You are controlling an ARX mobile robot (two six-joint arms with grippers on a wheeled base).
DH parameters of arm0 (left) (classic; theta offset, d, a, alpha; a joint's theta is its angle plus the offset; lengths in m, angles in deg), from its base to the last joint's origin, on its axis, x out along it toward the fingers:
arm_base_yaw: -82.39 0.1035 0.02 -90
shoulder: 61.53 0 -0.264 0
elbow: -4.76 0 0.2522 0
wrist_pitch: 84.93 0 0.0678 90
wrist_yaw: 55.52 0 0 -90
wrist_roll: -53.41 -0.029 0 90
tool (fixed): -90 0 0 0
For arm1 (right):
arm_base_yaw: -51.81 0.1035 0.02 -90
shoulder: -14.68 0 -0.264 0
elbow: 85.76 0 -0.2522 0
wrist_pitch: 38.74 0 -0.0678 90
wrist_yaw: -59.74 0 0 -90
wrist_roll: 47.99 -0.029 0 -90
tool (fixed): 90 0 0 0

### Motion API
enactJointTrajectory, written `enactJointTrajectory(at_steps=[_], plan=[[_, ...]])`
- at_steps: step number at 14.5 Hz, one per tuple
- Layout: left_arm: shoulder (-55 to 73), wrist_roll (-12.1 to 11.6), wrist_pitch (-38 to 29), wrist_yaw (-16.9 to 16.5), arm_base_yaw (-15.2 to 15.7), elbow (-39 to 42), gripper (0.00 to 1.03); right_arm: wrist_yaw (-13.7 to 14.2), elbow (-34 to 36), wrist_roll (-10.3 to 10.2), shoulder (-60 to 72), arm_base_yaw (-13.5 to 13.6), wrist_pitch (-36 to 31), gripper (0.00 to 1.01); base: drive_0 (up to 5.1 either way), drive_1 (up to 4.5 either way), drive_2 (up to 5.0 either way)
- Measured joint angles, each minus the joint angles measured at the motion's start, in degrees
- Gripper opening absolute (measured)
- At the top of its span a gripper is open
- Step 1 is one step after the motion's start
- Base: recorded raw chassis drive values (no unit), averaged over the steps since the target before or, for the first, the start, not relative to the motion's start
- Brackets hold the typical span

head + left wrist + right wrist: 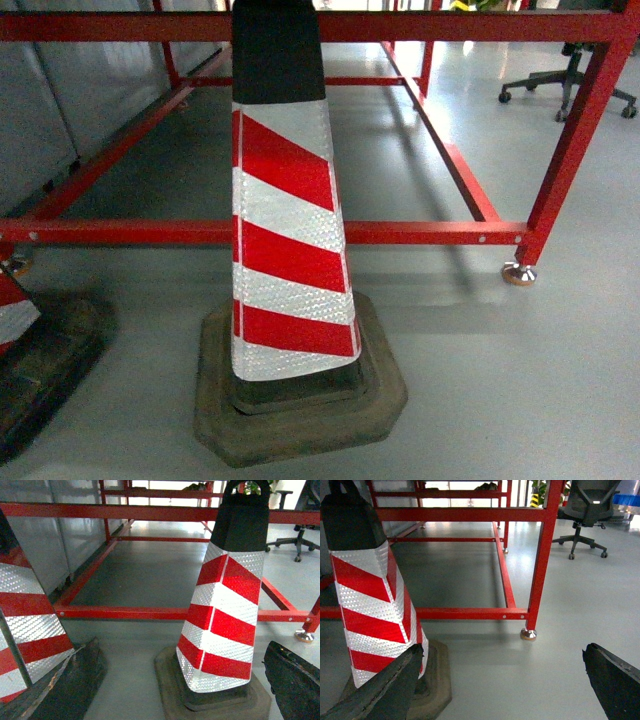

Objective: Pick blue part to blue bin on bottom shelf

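We see both grippers, left (pixel 182 680) and right (pixel 502 680), with fingers spread wide and empty above the floor (pixel 520 380). A striped cone (pixel 290 250) stands before a red frame (pixel 430 232); blue part, bin and shelf are out of view.

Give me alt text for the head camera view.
A red-and-white striped traffic cone on a dark base stands on a grey floor before a red steel frame. A second cone shows at left, an office chair far right.
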Motion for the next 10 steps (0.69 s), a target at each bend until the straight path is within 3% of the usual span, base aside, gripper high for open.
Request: enactJointTrajectory(at_steps=[10], plan=[[0.0, 0.0, 0.0, 0.0, 0.0, 0.0, 0.98, 0.0, 0.0, 0.0, 0.0, 0.0, 0.0, 0.98, 0.0, 0.0, 0.0]])
